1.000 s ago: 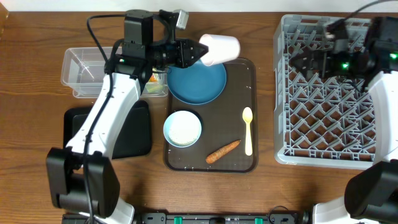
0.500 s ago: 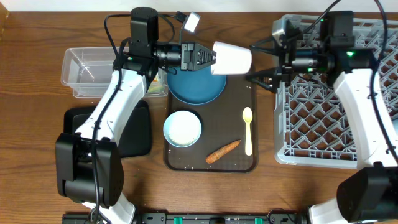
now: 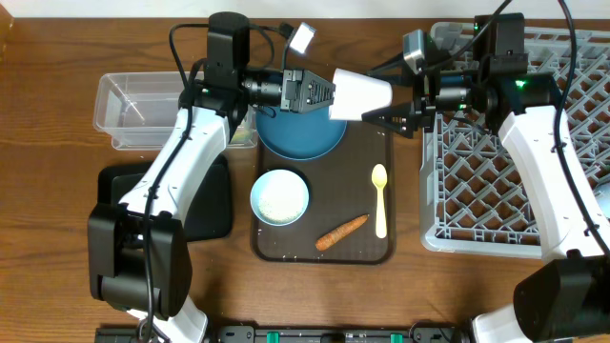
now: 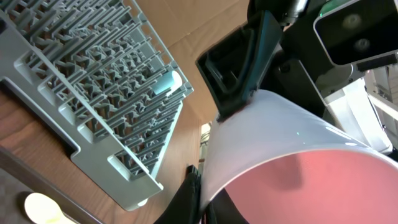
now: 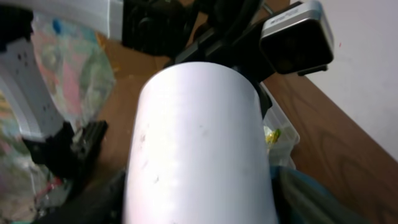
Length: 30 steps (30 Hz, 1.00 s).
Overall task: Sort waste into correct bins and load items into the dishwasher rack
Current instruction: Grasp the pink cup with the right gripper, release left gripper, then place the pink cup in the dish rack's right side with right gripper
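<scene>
My left gripper (image 3: 319, 93) is shut on the rim of the pink cup (image 3: 362, 93), white outside and pink inside, and holds it sideways above the dark brown tray (image 3: 367, 250). The cup fills the left wrist view (image 4: 292, 155) and the right wrist view (image 5: 199, 143). My right gripper (image 3: 393, 103) is open, with a finger on each side of the cup's far end. The dark blue plate (image 3: 295, 135), the white bowl (image 3: 280, 197), the pale yellow spoon (image 3: 380, 200) and the carrot piece (image 3: 341, 232) lie on the tray. The grey rack (image 3: 496, 181) stands at the right.
The clear bin (image 3: 133, 110) is at the back left and holds the snack wrapper (image 5: 272, 134). The black bin (image 3: 205, 205) is in front of it, partly under my left arm. A light blue cup (image 4: 165, 84) lies in the rack.
My left gripper has carried the pink cup to the right over the tray. My right arm has swung left from the rack and its open fingers now straddle the cup.
</scene>
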{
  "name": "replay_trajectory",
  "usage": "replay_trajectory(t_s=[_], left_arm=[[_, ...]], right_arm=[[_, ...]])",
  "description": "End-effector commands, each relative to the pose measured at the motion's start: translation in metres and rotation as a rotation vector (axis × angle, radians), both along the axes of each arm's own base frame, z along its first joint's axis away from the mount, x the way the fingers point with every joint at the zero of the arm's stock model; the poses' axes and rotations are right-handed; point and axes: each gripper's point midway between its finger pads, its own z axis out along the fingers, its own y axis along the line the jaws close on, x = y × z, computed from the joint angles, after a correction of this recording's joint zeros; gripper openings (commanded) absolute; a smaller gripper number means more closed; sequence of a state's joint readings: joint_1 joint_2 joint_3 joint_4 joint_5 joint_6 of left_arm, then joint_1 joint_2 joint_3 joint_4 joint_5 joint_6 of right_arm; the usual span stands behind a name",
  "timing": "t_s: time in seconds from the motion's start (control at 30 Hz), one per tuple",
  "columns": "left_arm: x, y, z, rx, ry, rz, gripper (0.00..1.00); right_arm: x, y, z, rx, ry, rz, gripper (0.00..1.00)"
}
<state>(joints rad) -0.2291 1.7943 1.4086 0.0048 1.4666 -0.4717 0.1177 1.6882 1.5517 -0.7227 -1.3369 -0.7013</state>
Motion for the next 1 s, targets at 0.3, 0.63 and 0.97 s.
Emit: replay_trajectory(t_s=[0.3, 0.63, 0.97], left_arm=[[-0.003, 0.001, 0.006, -0.017, -0.015, -0.025, 0.31], [0.034, 0.018, -0.024, 0.116, -0.026, 0.195, 0.63], [0.05, 0.081, -0.121, 0.674, 0.051, 0.517, 0.7]], right_arm=[[-0.002, 0.002, -0.004, -0.022, 0.017, -0.004, 0.46], [0.051, -0.053, -0.068, -0.362, 0.396, -0.556, 0.33], [0.045, -0.157, -0.057, -0.521, 0.464, -1.042, 0.27]])
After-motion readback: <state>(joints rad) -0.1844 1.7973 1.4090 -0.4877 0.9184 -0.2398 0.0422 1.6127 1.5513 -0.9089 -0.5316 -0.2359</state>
